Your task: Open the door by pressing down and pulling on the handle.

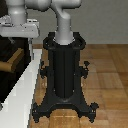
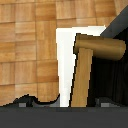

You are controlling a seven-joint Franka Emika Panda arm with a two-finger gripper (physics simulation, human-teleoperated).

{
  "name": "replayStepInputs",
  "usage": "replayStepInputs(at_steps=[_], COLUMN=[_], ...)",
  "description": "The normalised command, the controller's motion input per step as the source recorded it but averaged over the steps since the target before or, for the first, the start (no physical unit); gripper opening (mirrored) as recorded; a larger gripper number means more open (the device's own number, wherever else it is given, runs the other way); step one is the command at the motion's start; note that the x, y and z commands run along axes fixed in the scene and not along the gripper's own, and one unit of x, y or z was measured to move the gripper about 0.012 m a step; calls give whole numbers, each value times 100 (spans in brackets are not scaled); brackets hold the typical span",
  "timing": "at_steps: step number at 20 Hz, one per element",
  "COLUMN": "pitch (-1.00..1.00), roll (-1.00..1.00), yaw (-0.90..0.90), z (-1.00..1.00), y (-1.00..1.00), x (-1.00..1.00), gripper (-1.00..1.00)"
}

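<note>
The arm is showing smooth light grey-white shells, round like thick tubes, with a darker grey ring where two parts are joining. It is standing on a black pedestal, a tall column with ribbed sides and a wider collar at its top. At the bottom, the pedestal is spreading into four black legs, and small round knobs are sticking out at the leg ends and at the sides. The gripper is appearing as a flat grey-white block with darker grey details; its fingers are too blurred to describe.
</note>
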Motion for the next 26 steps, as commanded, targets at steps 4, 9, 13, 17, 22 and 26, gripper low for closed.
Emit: replayStepInputs(at_steps=[4, 9, 13, 17, 22, 26], pitch=[0, 0, 0, 0, 0, 0], roll=[0, 0, 0, 0, 0, 0], yaw=[0, 0, 0, 0, 0, 0], z=[0, 0, -50, -75, -60, -25], y=[-25, 0, -50, -50, -20, -25], x=[25, 0, 0, 0, 0, 0], gripper=[100, 100, 100, 100, 100, -100])
